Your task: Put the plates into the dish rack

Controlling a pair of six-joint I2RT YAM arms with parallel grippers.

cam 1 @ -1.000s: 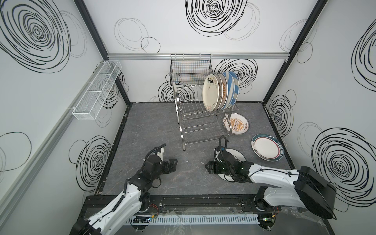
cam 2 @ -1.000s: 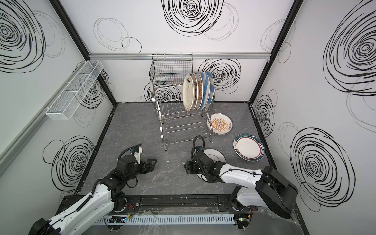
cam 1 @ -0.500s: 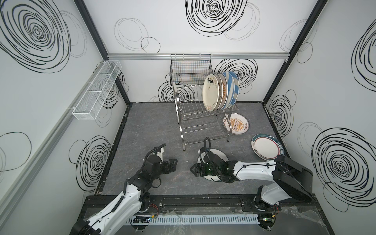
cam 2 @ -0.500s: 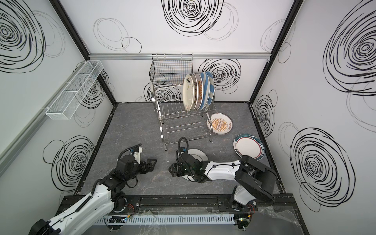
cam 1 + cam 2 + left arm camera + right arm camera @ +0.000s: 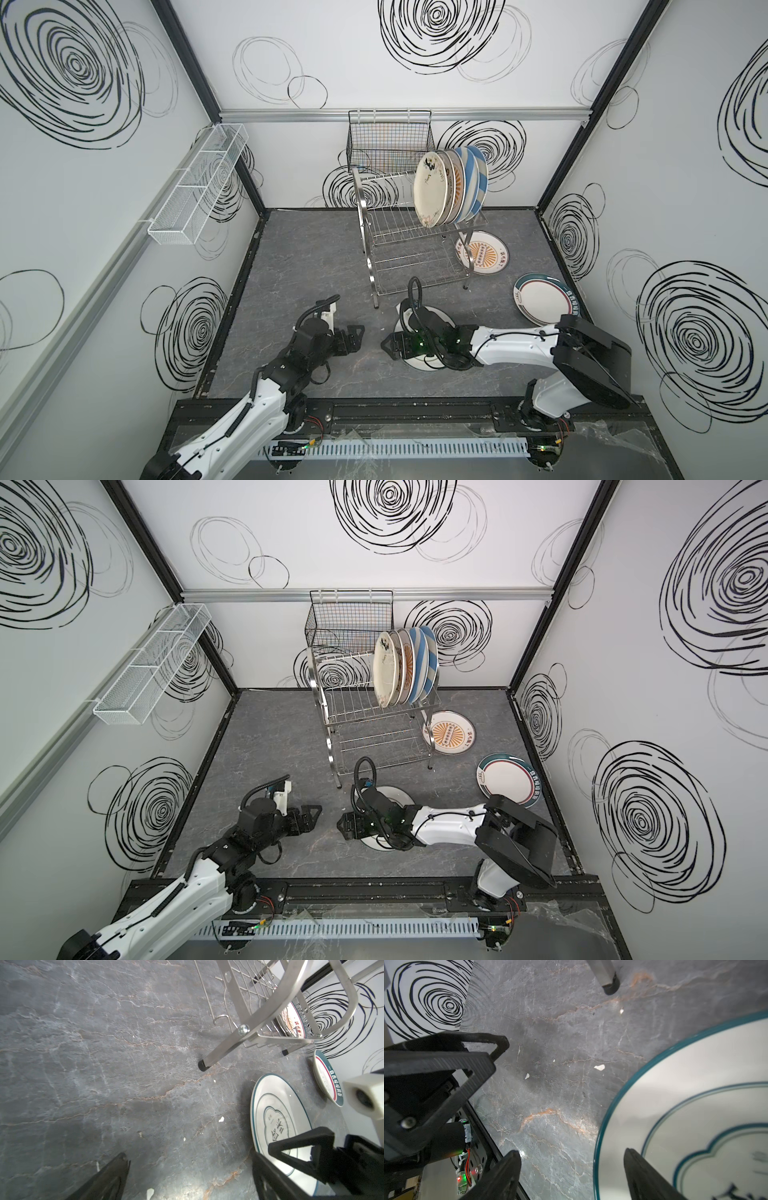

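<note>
Chinese characters mark the teal-rimmed plate [image 5: 276,1105] near the tabletop's [image 5: 299,266] centre, but what they say can't be read for certain. Its rim sits between the spread jaws of the right gripper [image 5: 386,345]. Two more lie flat: a sunburst plate [image 5: 484,255] at 2 o'clock and a green-rimmed plate [image 5: 542,299] at 3. Five racked plates [image 5: 432,191] stand at the dish rack's [image 5: 228,1047] 3 o'clock end, with free slots toward 9. The left gripper [image 5: 358,338], at 7, has its jaws apart and holds nothing.

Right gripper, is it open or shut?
Open. The right gripper shows its fingers wide apart in the right wrist view, one above the white plate, one above the table; nothing is pinched.
</note>
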